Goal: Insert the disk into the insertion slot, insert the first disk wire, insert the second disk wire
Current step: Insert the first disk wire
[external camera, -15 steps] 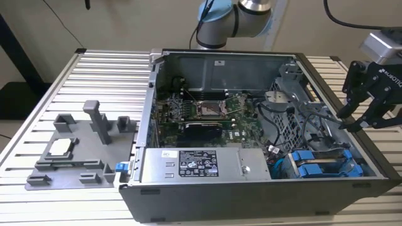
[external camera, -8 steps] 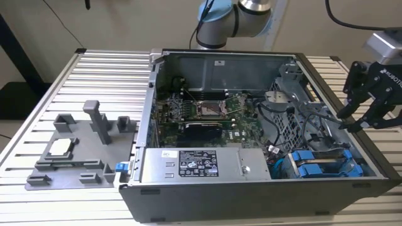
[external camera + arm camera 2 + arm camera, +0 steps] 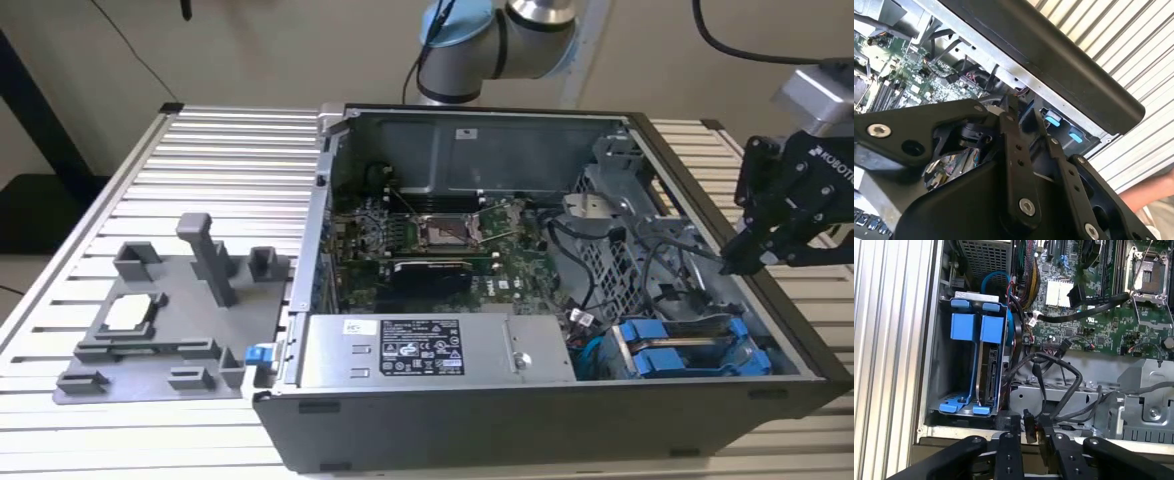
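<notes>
Grey plastic fixture plate [image 3: 160, 330]: the exterior view's left, on the slatted table. Blue-framed disk [image 3: 988, 377]: stands on edge inside the insertion slot [image 3: 934, 380], near right corner of the PC case [image 3: 534, 420]. Probably dense, rigid and shock-sensitive; best gripped by the carrier's blue tabs. Gripper [image 3: 737, 262]: hangs over the case's right wall, angled inward; nearly shut; whether it is moving cannot be told.

Arm [image 3: 497, 38]: grey-and-blue joints stand at back, top centre of exterior view. Wrist [image 3: 830, 92]: grey, enters at exterior view's upper right edge. End effector [image 3: 743, 262]: black, hangs below wrist, tilted, tip pointing down and toward exterior view's left. In both wrist views, end effector [image 3: 1030, 436] [image 3: 1023, 114] shows close in foreground, black body with silver bolts.
</notes>
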Motion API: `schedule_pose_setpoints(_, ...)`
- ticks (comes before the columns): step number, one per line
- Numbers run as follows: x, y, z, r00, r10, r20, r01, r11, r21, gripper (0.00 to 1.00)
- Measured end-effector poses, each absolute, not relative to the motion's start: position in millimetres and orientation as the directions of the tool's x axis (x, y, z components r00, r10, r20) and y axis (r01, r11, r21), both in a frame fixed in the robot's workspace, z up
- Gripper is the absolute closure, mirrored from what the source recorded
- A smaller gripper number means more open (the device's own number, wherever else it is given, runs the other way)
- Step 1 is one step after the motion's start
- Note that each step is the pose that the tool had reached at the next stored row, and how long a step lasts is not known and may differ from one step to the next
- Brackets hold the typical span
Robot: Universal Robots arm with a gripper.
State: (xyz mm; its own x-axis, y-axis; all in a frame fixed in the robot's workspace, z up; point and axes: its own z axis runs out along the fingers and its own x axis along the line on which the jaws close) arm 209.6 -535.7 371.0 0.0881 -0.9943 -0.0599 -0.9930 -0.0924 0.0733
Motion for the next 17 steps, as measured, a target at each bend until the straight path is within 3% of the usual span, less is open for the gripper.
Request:
schedule_pose_setpoints(1, 209.6, -535.7, 371.0, 0.088, -0.994, -0.06, -0.993, -0.092, 0.073, 0.75)
schedule_pose_setpoints(6, 209.6, -535.7, 371.0, 0.088, -0.994, -0.06, -0.993, -0.092, 0.074, 0.75)
schedule_pose_setpoints(9, 209.5, -535.7, 371.0, 0.088, -0.994, -0.06, -0.993, -0.092, 0.074, 0.81)
schedule_pose_setpoints(17, 190.9, -546.0, 371.0, 0.088, -0.994, -0.063, -0.993, -0.093, 0.068, 0.81)
